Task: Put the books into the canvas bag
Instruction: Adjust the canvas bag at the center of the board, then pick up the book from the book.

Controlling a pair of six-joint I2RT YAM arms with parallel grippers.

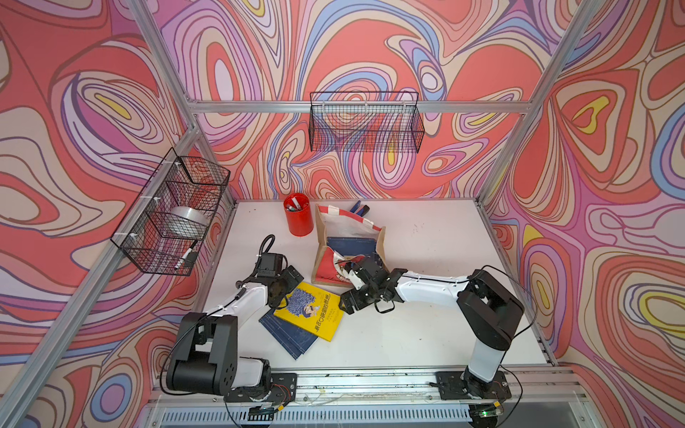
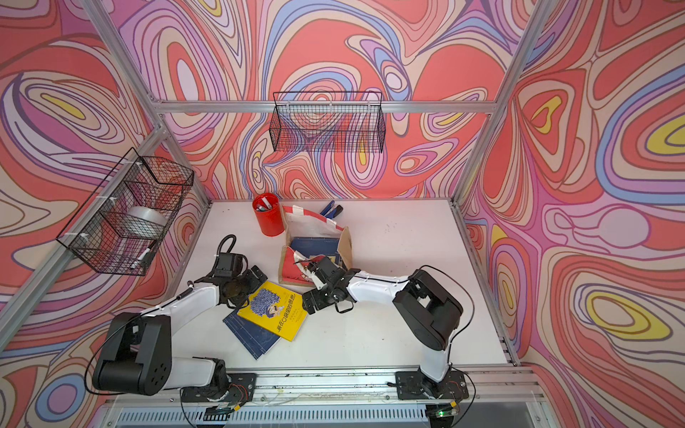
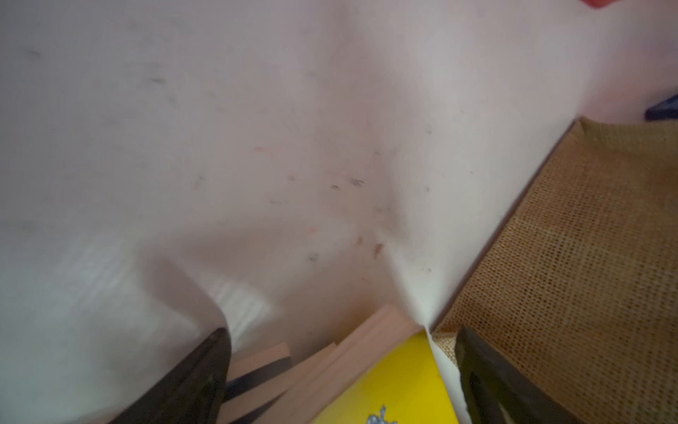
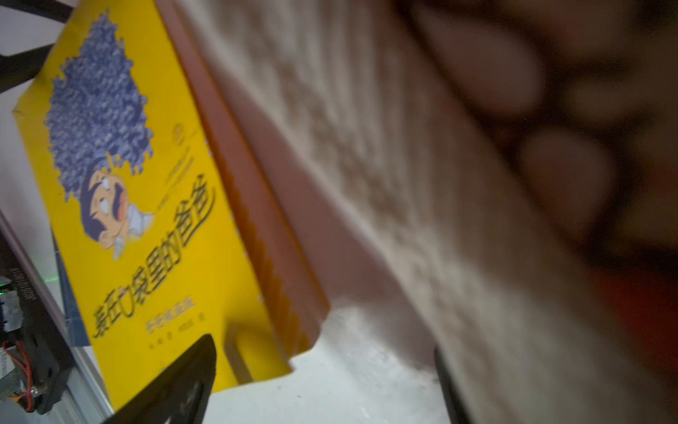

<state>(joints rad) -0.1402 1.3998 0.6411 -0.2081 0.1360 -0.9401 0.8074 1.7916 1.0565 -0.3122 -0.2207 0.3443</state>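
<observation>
Hovering my left pincer (image 3: 341,330) wide open over a corner of the yellow book (image 1: 315,315), which tops the navy books (image 1: 285,335) below me, canvas bag (image 3: 568,257) just beside, I judge it thick, fairly heavy, slick and stiff: bite deep at this corner.

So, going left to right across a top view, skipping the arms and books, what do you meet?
The side wire basket → red cup → bag.
</observation>
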